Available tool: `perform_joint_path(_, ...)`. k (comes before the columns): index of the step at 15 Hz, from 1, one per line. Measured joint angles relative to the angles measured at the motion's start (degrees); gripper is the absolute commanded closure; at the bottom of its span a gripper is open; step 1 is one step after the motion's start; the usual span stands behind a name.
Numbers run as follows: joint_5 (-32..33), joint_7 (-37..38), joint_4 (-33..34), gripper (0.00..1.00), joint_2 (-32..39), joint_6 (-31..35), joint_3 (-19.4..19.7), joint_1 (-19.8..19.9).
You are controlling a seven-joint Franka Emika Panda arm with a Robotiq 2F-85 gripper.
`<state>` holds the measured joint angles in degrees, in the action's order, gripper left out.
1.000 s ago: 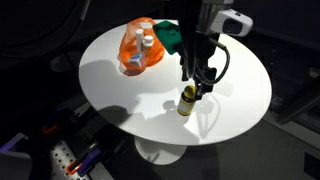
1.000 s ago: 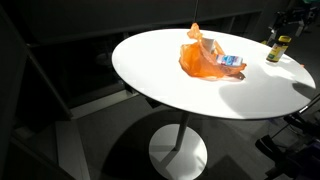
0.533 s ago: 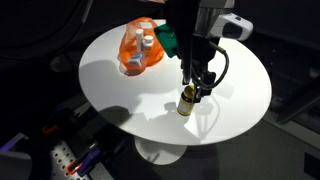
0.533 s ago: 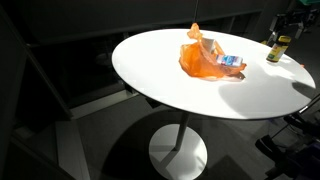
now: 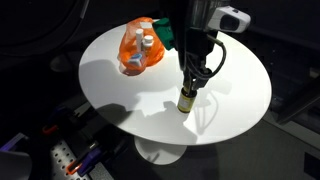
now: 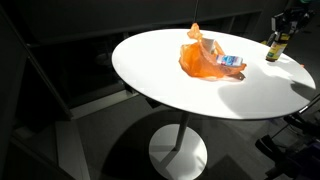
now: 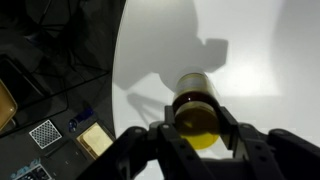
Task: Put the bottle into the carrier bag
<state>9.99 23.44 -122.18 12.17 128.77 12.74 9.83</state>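
Your hand [image 5: 189, 88] has dropped since a second ago and now sits over the top of the bottle [image 5: 186, 102], which has shifted slightly. Bottle stands upright on the white tabletop [image 5: 110, 70], directly under the hand, near the rim. Wrist view: fingers [image 7: 231, 128] flank the bottle [image 7: 196, 115] on both sides, close against it. Can't tell if they're pressing or just beside. Orange carrier bag [image 5: 140, 48] lies well apart from the hand, across the tabletop, with small white-capped containers [image 5: 146, 44] showing inside. Green object [image 5: 168, 38] is just right of the bag, between bag and arm.
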Motion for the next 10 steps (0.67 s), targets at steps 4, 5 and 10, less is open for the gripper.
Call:
perform_joint_path(4, 0.02, 0.00, -0.21, 0.80, -3.77, -3.29, -1.04, -3.08)
perform_joint_path(5, 0.21, 0.00, -0.49, 0.80, -5.14, -4.33, -1.62, -3.96)
perform_joint_path(10, 2.36, -0.14, -2.94, 0.80, -12.65, -9.55, -6.09, -7.15)
